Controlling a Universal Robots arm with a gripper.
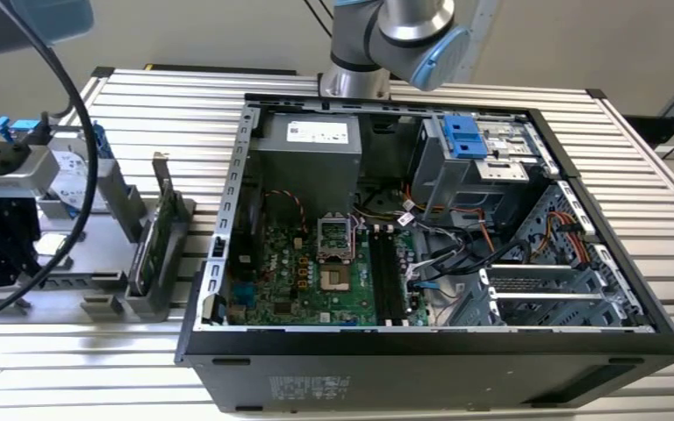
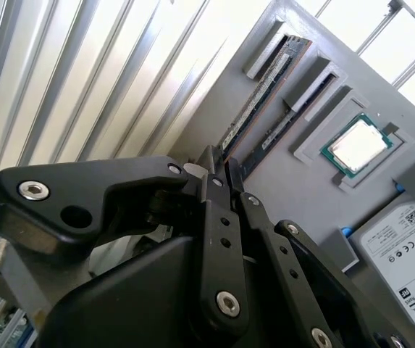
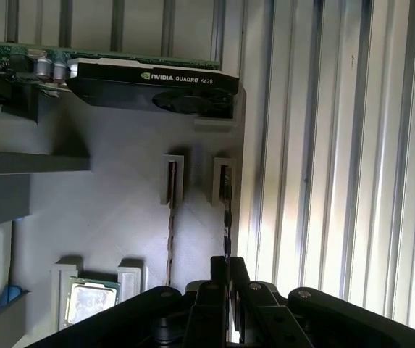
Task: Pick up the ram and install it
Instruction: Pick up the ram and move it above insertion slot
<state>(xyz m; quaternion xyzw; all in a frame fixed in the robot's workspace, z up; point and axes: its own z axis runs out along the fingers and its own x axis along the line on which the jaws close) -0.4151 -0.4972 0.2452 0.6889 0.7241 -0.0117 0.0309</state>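
The ram (image 3: 225,210): thin stick, held on edge just above the outermost pair of slotted blocks on the grey tray (image 3: 120,210), along the tray's rim next to the ribbed table (image 3: 337,145); by the look of it already raised out of its blocks. The gripper (image 3: 228,264): black fingers were drawn in close on either side of the ram near its middle, apparently pinching its upper edge. A second stick (image 3: 171,217) stood parallel, just beside the ram and further in on the tray. Also on the tray: a processor chip (image 3: 91,301) in its recess, a graphics card (image 3: 156,87) along the far edge and a hard drive (image 2: 410,239) at a corner. The open computer case (image 1: 431,219) lay beside the tray, its memory slots (image 1: 386,272) on the board inside. Hazards, as judged: a loose hold could let the ram tilt on the way up and catch on its blocks; a shallow pinch on so thin an edge could slip; a sideways drift could knock the second stick.
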